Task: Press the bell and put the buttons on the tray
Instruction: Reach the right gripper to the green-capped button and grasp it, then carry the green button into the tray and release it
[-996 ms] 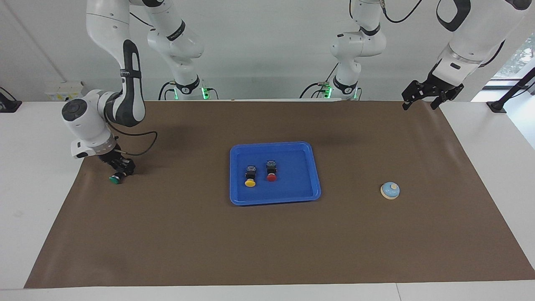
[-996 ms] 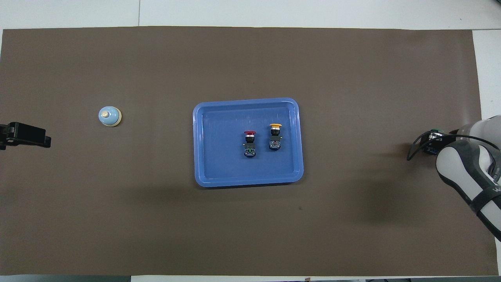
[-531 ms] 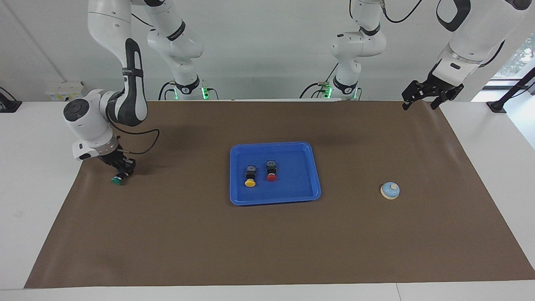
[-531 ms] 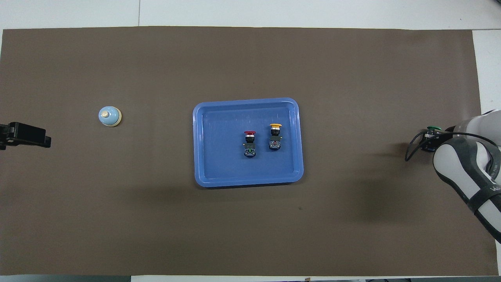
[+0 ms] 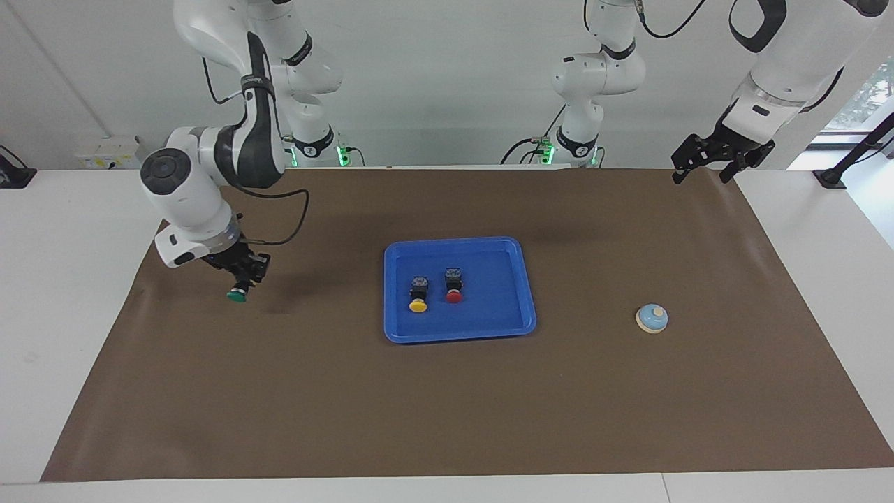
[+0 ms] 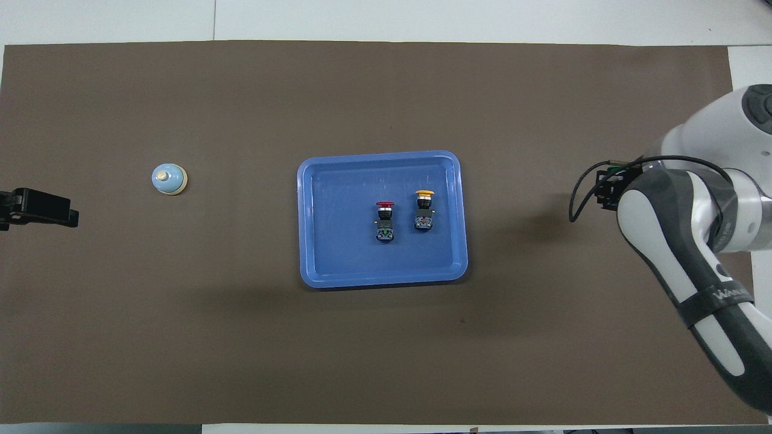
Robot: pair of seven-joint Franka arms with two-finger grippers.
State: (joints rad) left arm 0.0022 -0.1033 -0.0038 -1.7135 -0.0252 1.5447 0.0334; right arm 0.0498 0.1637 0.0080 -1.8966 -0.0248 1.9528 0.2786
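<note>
**Green button in hand, tray next**

I read the clock on the overhead view, with twelve pointing away from me.

Nearest my own end, my left jaws hang open and empty over the middle of the brown mat's left edge at the left arm's end. That arm waits.

My right jaws are clamped shut on the black body of the green button (image 5: 237,296), with its cap pointing toward twelve. It hangs clear above the mat at about three o'clock from the tray (image 5: 497,311), well apart from it.

The tray sits mid-counter. It already holds the red button (image 5: 454,286) and the yellow button (image 5: 418,295), both lying on their sides with their caps toward twelve. The yellow one is just beside the red at its three o'clock.

A little farther from me is the bell (image 5: 651,318), at about nine o'clock from the tray. It stands alone on the mat, with nothing touching it.

I judge that I am carrying the last of the three buttons. The next move, as I see it, is a level sweep toward nine o'clock until I am over bare tray floor. I would then lower and let go without knocking the two buttons that lie there. Whether the bell has been pressed I cannot tell. If it has not, my left jaws are the ones at its end.
</note>
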